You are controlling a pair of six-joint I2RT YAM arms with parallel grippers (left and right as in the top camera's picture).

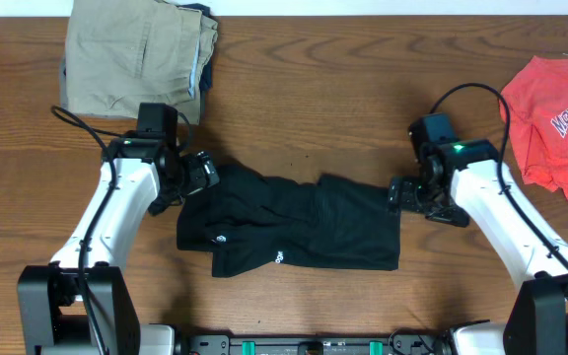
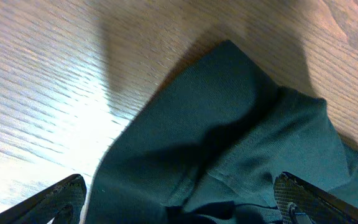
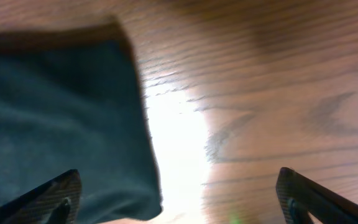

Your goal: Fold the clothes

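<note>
shirt [image 1: 294,225] between left end effector [image 1: 205,174], right end effector [image 1: 395,192]

Red T-shirt [image 1: 550,108]: cut off by the right edge, so its white lettering showed only in part.
Khaki trousers [image 1: 131,64]: the top ran past the upper edge. A dark blue layer [image 1: 203,44] beneath showed only as a sliver.
Black shirt [image 1: 294,222]: the white marks were too small to read. In both wrist views it ran off the frame.
Left gripper's fingers [image 2: 64,199]: only the tips showed, cropped by the lower edge.
Right gripper's fingers [image 3: 61,196]: cropped likewise, and the whole view was soft with blur.

Robot lab setup, wooden table [image 1: 304,99], left arm [image 1: 106,212], right arm [image 1: 506,212]
</note>
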